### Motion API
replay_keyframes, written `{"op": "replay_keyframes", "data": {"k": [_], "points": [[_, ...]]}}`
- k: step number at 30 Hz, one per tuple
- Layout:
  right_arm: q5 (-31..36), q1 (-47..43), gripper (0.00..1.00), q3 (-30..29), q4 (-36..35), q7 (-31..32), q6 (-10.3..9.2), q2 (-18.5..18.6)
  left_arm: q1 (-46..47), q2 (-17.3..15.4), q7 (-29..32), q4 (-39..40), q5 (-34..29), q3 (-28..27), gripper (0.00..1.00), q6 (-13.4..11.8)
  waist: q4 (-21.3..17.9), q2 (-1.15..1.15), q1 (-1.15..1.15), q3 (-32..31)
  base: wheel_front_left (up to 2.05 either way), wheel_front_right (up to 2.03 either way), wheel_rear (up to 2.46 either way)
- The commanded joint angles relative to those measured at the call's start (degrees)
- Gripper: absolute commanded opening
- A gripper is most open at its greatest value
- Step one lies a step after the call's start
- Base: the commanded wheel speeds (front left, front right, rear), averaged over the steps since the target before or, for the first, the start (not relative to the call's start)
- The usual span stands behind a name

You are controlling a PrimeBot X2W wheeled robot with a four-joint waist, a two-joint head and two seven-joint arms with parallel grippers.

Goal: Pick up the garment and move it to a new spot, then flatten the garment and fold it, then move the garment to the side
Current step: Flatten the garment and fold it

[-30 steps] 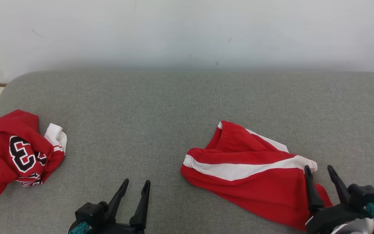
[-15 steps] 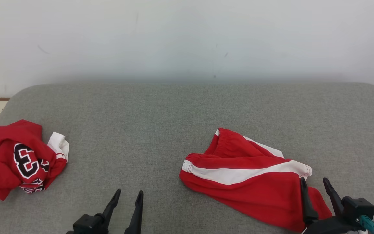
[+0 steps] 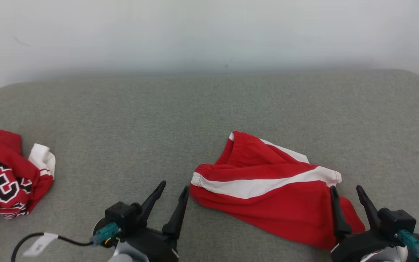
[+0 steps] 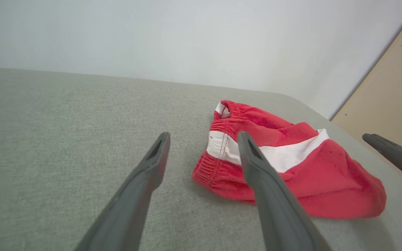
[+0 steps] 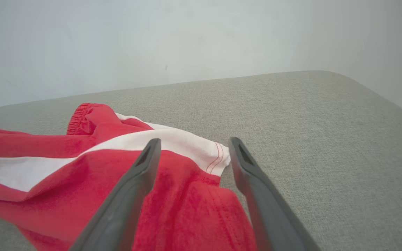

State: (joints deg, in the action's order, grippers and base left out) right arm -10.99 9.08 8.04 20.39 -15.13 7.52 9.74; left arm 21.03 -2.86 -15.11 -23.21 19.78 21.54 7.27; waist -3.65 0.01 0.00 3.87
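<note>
Pincers both spread wide; left pincer [image 3: 175, 185] has advanced beside the waistband of red shorts [image 3: 267, 196], right pincer [image 3: 345, 187] over hem: pickup likely next.

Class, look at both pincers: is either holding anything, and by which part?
Nothing is held. Both are open: the left pincer beside the waistband of the red shorts, the right pincer straddling their hem corner.

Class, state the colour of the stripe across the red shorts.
White stripe on the shorts; clearest in the head view.
</note>
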Motion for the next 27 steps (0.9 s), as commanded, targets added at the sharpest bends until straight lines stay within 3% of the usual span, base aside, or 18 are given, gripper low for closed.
{"op": "replay_keyframes", "data": {"k": [1, 7, 11, 17, 21, 22, 23, 27], "points": [[0.34, 0.59, 1.00, 0.20, -0.14, -0.01, -0.06, -0.07, 2.09, -0.05, -0.08, -1.54, 2.20, 2.02, 1.00, 0.10, -2.18, -0.01, 0.00, 2.27, 0.00, 0.00, 0.00], [0.46, 2.10, 1.00, -0.06, -0.69, -0.02, -0.06, -0.19, 8.83, -2.68, -0.08, -5.99, 9.98, 11.18, 1.00, 0.13, -4.44, -0.01, 0.00, 4.72, 0.00, 0.00, 0.00], [0.60, 2.54, 1.00, -0.17, -1.15, -0.01, -0.06, -0.38, 11.14, -3.90, -0.08, -7.86, 11.38, 10.06, 1.00, 0.15, -5.66, -0.01, 0.00, 5.86, 0.00, 0.00, 0.00], [0.30, 3.26, 1.00, 0.08, -1.42, -0.02, -0.06, -0.48, 12.70, -5.24, -0.08, -8.24, 16.20, 14.72, 1.00, 0.16, -6.60, -0.01, 0.00, 6.91, 0.00, 0.00, 0.00], [0.18, 4.11, 1.00, 0.53, -1.44, -0.02, -0.06, -0.81, 13.82, -5.72, -0.08, -9.39, 17.26, 14.03, 1.00, 0.16, -7.31, -0.01, 0.00, 7.46, 0.00, 0.00, 0.00], [0.13, 4.25, 1.00, 0.62, -1.46, -0.02, -0.06, -0.85, 14.07, -5.66, -0.08, -9.74, 16.94, 13.43, 0.35, 0.16, -7.43, -0.01, 0.00, 7.54, 0.00, 0.00, 0.00], [0.11, 4.32, 1.00, 0.68, -1.46, -0.01, -0.06, -0.90, 13.97, -5.38, -0.08, -10.38, 17.35, 13.31, 0.00, 0.16, -7.54, -0.01, 0.00, 7.59, 0.00, 0.00, 0.00], [-0.04, 4.04, 1.00, 0.24, -1.50, -0.02, -0.06, -1.08, 14.37, -5.64, -0.08, -11.78, 16.93, 12.39, 0.00, 0.16, -7.65, -0.01, 0.00, 7.63, 0.00, 0.00, 0.00]]}}
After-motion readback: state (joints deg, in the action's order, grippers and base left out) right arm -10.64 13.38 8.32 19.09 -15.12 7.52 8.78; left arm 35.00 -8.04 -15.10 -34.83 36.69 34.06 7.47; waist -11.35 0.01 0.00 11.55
